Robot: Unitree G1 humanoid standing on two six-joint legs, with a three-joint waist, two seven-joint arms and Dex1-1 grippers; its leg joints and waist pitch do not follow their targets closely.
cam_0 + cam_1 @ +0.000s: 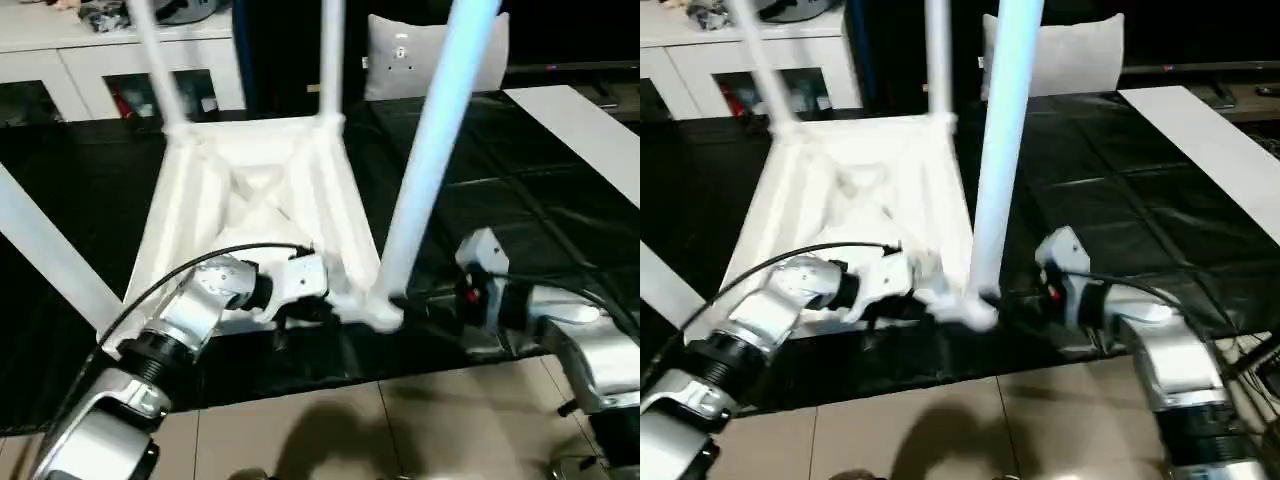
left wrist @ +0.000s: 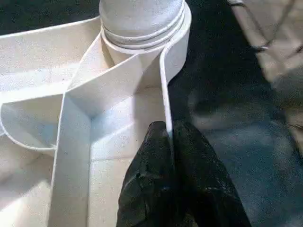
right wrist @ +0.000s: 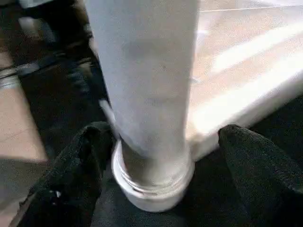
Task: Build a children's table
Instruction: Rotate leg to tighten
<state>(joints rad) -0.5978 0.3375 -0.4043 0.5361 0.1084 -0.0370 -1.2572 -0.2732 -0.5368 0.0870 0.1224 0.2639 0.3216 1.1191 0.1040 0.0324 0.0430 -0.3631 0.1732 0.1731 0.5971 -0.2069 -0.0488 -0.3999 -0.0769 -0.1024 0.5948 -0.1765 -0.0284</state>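
- White plastic rectangular tabletop (image 1: 255, 185) lying upside down on the black-covered work surface (image 1: 520, 190), ribbed underside up, near edge close to the surface's front edge.
- Left gripper (image 2: 169, 142) clamped shut on the thin upright rim of the tabletop, one black finger (image 2: 147, 161) on the inner side, the other on the outer side, just beside the near corner socket (image 2: 142, 28).
- Long white tapered tube leg (image 1: 430, 150) standing in that near corner socket, tilted slightly, its threaded base seated in the ring.
- Right gripper (image 3: 161, 165) spread wide around the base of this leg, black fingers (image 3: 75, 165) flanking it with a gap on either side; no grip on it.
- Two further white legs (image 1: 330, 60) upright at the far corners, tops cut off by the frame edge.
- Another white leg (image 1: 50, 255) crossing at the left edge, its top out of frame.
- No readable writing or labels; small marks on the grey cushion (image 1: 400, 55) behind too small to make out.
- Cabinet contents in the background blurred.
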